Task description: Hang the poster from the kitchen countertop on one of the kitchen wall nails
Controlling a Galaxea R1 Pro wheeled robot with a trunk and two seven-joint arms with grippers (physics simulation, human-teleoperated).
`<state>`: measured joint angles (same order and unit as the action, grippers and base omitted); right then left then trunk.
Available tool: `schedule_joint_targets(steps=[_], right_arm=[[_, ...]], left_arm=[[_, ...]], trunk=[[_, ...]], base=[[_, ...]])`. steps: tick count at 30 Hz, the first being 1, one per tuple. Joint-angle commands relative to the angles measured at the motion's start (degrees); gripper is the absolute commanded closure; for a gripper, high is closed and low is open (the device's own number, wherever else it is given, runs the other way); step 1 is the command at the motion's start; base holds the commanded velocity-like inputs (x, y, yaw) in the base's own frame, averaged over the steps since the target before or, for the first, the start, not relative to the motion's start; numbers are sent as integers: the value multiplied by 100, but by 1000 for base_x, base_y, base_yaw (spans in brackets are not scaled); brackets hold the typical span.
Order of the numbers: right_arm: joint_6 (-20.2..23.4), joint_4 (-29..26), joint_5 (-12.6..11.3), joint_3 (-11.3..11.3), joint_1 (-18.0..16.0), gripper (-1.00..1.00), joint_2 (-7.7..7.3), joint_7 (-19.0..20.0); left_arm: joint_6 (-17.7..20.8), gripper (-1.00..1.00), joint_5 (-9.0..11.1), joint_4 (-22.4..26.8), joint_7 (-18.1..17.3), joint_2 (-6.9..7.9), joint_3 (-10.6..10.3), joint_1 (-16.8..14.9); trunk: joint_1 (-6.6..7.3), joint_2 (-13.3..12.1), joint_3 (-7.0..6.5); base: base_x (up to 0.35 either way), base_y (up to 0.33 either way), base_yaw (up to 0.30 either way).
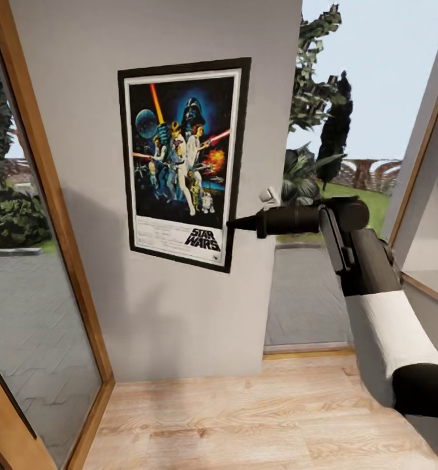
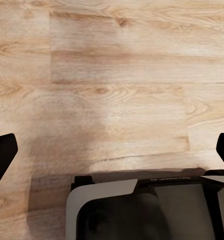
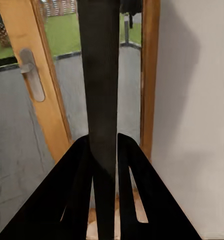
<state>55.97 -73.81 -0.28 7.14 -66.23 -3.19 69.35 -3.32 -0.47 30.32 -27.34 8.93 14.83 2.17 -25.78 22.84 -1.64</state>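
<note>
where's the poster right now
In the head view the poster is in front of the grey wall between two glass doors, its right edge pinched in the right gripper.

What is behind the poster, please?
Behind the poster is the pale grey wall, and the right gripper grips its right edge. The poster covers the wall behind it, so any nail there cannot be seen.

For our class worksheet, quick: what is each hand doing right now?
Left hand: open, empty, fingers spread over the wooden floor.
Right hand: closed on the poster's edge, in front of the wall.
</note>
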Motion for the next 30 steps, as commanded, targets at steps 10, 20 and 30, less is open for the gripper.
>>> schedule_joint_targets(steps=[10,20,30], right_arm=[[103,833,-103,70,-621,100,42,675],[-472,867,-69,141,-604,100,-82,1516],[-598,958,-41,147,-576,100,-177,1638]], left_arm=[[-8,-100,-5,0,-26,3,20,2],[-2,-100,-5,0,-20,3,20,3],[-2,-100,-5,0,-17,3,25,2]], trunk=[[0,7,2],[0,7,2],[0,7,2]], base=[[0,0,0],[0,0,0],[0,0,0]])
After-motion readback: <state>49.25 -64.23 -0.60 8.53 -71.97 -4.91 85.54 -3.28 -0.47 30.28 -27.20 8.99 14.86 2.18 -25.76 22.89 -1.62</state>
